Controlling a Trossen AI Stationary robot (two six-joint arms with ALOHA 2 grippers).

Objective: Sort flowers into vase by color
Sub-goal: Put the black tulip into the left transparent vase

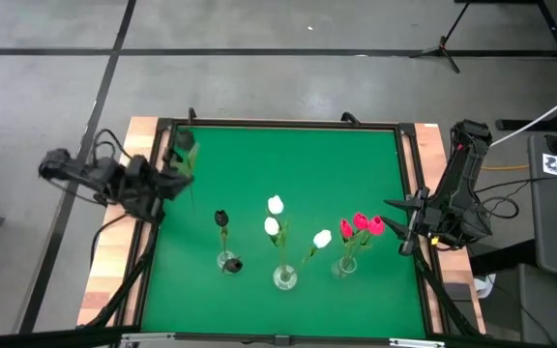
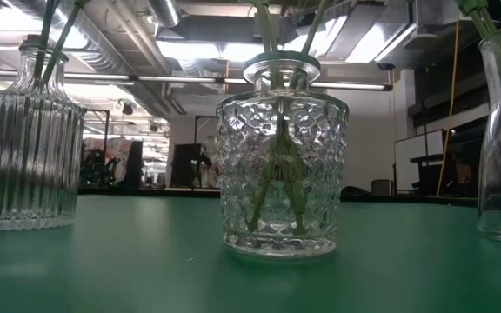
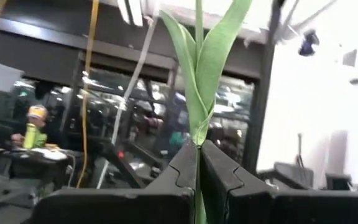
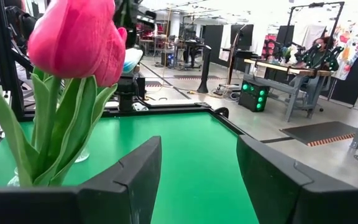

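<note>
- Flower stem (image 3: 199, 118) with green leaves stands clamped between the closed fingers of the left end effector (image 1: 174, 180), over the green bench's (image 1: 259, 164) left edge.
- Right end effector (image 1: 401, 228) hangs open just beside the red-pink tulips (image 1: 361, 225).

**A workshop hall around the green counter**

Grey concrete floor (image 1: 259, 77) crossed by dark lines surrounds the counter (image 1: 288, 164). Ceiling strip lights (image 2: 168, 13) glow overhead. Far off, workbenches (image 4: 278, 68) stand, a seated person (image 4: 319, 50) beside them.
</note>
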